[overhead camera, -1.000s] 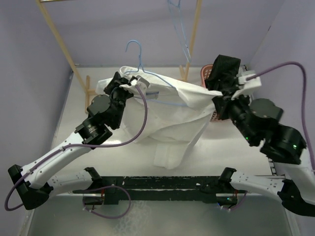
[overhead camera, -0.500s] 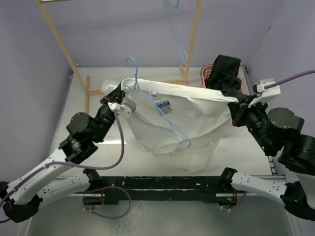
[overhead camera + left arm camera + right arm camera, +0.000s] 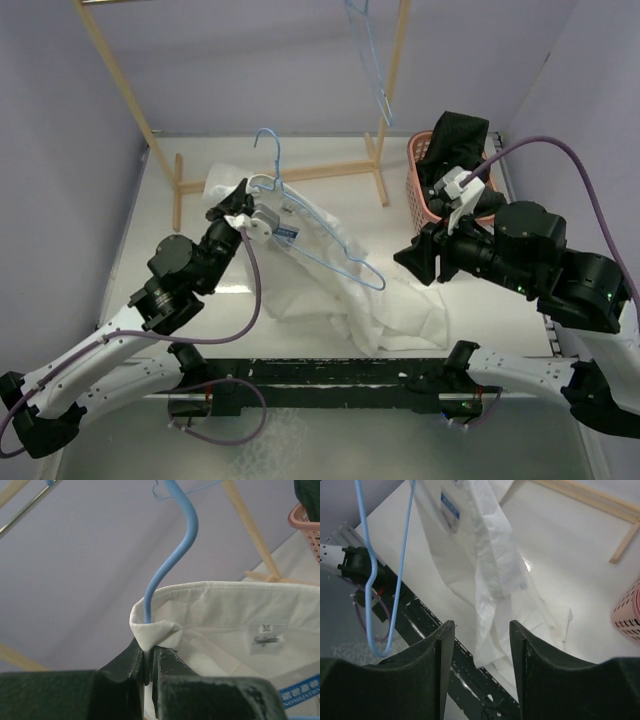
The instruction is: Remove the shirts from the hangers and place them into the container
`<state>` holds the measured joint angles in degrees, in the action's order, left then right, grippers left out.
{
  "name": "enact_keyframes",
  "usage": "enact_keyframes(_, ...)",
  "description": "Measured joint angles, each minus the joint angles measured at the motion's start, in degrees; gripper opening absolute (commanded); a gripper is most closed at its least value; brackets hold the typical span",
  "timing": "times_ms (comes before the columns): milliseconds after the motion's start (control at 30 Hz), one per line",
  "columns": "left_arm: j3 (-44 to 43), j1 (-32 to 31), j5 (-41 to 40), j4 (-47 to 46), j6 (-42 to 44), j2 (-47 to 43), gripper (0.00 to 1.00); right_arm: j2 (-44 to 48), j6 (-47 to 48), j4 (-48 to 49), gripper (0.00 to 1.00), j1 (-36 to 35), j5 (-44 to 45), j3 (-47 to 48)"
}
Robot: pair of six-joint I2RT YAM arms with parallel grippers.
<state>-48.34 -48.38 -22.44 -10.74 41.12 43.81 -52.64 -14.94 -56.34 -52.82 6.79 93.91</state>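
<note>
My left gripper [image 3: 245,207] is shut on the neck of a light-blue hanger [image 3: 322,250], with the white shirt's collar pinched in too [image 3: 146,647]. The white shirt [image 3: 385,305] hangs from that grip and slumps onto the table by the front edge. The hanger's hook [image 3: 176,540] points up. My right gripper [image 3: 412,258] is open and holds nothing; it hovers above the fallen white shirt [image 3: 492,580], and the hanger [image 3: 377,580] dangles to its left. The black shirt [image 3: 458,140] lies heaped in the pink container [image 3: 417,195] at the back right.
A wooden rack [image 3: 385,150] stands at the back, and another blue hanger [image 3: 372,60] hangs from its top bar. The rack's foot bar [image 3: 592,500] lies on the table. The black front rail [image 3: 330,372] runs along the near edge.
My right gripper has opened and let go of the white shirt, then swung left and lower. The stretched shirt has dropped and now hangs only from the left gripper.
</note>
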Motion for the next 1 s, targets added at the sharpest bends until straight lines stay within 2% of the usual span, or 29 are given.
enact_keyframes(200,4.5,0.0,1.3,-0.9,-0.2,-1.2,0.00,0.7,-1.2,-2.6,0.46,0.0,-3.0,1.9)
enact_keyframes(433,9.0,0.0,4.9,-3.8,-2.4,-3.4,0.00,2.4,-2.9,2.9,0.46,0.0,-10.1,4.1)
enact_keyframes(800,9.2,0.0,7.1,-5.2,-5.0,-0.1,0.00,-11.0,-3.1,9.5,0.46,0.0,-17.0,4.2)
enact_keyframes(1000,9.2,0.0,7.2,-4.5,-5.6,1.8,0.00,-14.5,-3.1,10.8,0.45,0.0,-19.4,4.2)
